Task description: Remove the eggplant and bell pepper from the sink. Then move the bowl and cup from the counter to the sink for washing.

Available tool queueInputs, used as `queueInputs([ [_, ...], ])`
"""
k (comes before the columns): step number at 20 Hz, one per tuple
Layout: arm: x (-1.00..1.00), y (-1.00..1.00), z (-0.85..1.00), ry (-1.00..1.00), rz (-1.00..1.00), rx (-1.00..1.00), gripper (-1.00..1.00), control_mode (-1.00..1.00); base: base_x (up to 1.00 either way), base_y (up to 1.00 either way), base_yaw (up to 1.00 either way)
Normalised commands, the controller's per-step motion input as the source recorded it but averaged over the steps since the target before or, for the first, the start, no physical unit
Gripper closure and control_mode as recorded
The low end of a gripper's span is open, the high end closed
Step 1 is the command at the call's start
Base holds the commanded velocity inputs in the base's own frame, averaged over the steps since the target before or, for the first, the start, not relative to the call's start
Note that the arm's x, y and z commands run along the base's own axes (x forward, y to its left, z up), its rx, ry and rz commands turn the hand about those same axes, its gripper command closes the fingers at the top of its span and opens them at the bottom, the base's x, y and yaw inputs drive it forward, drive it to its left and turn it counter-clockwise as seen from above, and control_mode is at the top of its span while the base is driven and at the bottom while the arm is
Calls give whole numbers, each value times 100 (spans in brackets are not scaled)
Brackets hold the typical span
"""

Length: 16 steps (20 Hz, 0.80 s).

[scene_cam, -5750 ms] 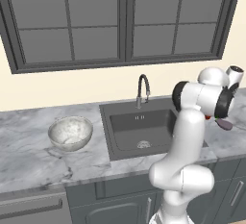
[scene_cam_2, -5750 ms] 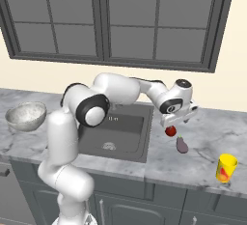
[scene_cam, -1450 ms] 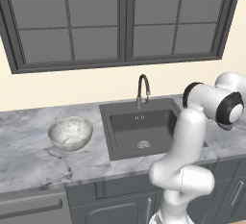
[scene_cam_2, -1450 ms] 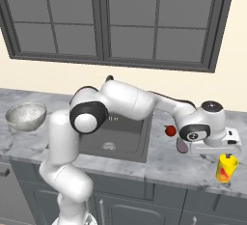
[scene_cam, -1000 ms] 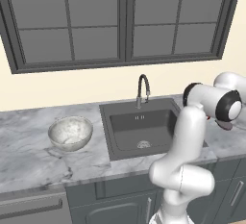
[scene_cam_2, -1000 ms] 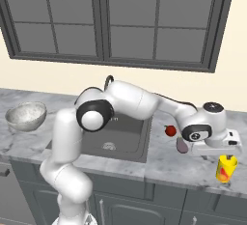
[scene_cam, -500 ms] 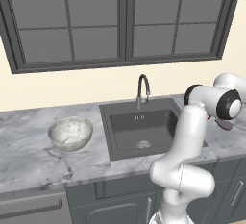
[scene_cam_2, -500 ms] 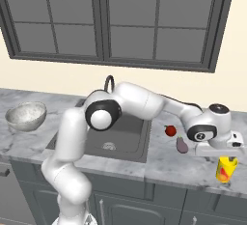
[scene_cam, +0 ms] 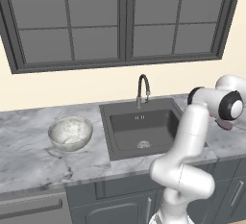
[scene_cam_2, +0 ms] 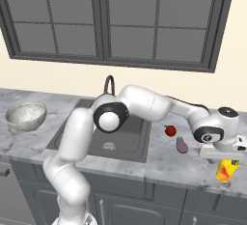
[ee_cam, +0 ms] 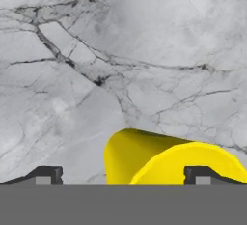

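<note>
Cup (yellow) stands on the counter directly under the hand, whose jaws gape wide

Yellow cup on marble counter between fingertips.

The surface looks like polished grey-veined marble; the cup is smooth matt yellow (plastic, seemingly); the bowl glossy, marbled, faintly translucent; the sink matt dark grey.
</note>
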Motion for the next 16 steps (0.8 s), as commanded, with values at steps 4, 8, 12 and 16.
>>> queueInputs([
  [4,0,14,-25,2,0,1,100,-100,0,0,0],
  [8,-5,20,-14,0,0,0,100,-100,0,0,0],
  [12,-14,30,-1,-2,0,-1,100,-100,0,0,0],
  [16,-13,34,18,0,0,-10,100,-100,0,0,0],
])
